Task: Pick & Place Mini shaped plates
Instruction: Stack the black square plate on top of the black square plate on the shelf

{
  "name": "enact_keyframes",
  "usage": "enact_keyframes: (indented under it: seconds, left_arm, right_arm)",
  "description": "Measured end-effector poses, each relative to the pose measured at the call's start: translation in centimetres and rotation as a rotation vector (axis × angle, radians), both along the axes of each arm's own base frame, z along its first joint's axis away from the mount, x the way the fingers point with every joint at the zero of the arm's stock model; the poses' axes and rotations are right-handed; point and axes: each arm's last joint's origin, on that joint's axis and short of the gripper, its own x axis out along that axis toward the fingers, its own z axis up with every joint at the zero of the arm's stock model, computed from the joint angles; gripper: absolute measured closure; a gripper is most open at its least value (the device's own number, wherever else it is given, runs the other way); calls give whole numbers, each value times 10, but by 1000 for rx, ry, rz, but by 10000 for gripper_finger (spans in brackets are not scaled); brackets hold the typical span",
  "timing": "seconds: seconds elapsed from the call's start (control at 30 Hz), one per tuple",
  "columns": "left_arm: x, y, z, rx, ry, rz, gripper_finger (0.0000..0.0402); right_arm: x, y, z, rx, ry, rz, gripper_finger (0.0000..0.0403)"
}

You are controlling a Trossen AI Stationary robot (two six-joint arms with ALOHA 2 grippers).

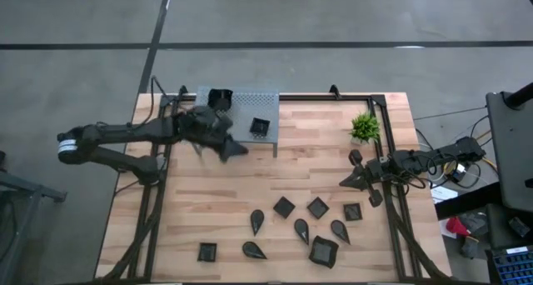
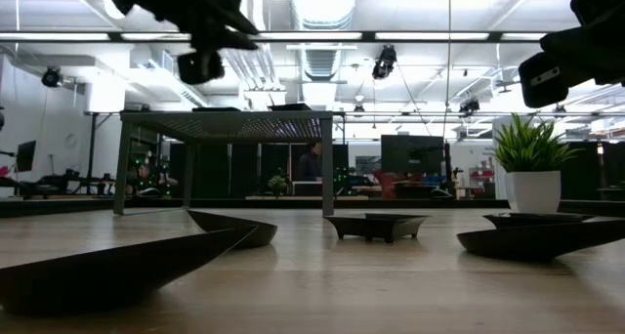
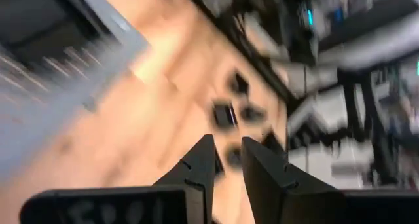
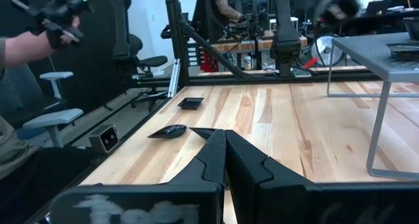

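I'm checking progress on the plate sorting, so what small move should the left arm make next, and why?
Probably swing the left gripper toward the plates on the table, perhaps the square plate. Its fingers stand slightly apart with nothing between them, and two plates, one and another, already sit on the grey stand. The right gripper waits shut at the table's right edge.

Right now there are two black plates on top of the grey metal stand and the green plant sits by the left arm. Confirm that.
Not quite. The plant sits by the right arm, near the table's far right corner, as the high view shows. The rest holds: two black plates, one at the far left corner and one nearer the middle, rest on top of the grey metal stand.
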Motion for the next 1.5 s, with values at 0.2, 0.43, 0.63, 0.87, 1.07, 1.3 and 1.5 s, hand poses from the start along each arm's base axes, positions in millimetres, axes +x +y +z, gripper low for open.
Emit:
enact_keyframes:
  seconds: [0.2,0.43,0.63,0.87,1.07,1.3,1.5]
  left_arm:
    - [2,-47,-2,18,12,-213,334]
    - [1,-95,-10,44,56,-386,335]
    - [-2,-126,-21,79,109,-481,335]
    - [2,-157,-44,100,212,-592,335]
    - [3,-179,-72,102,359,-658,335]
    - [-8,-199,-102,100,595,-680,335]
    - [-10,-209,-114,119,644,-703,335]
  right_arm:
    - [0,0,0,0,0,0,394]
    - [0,0,0,0,0,0,394]
    - [0,0,0,0,0,0,394]
    - [0,0,0,0,0,0,394]
    - [0,0,0,0,0,0,394]
    - [0,0,0,0,0,0,394]
    - [0,0,0,0,0,0,394]
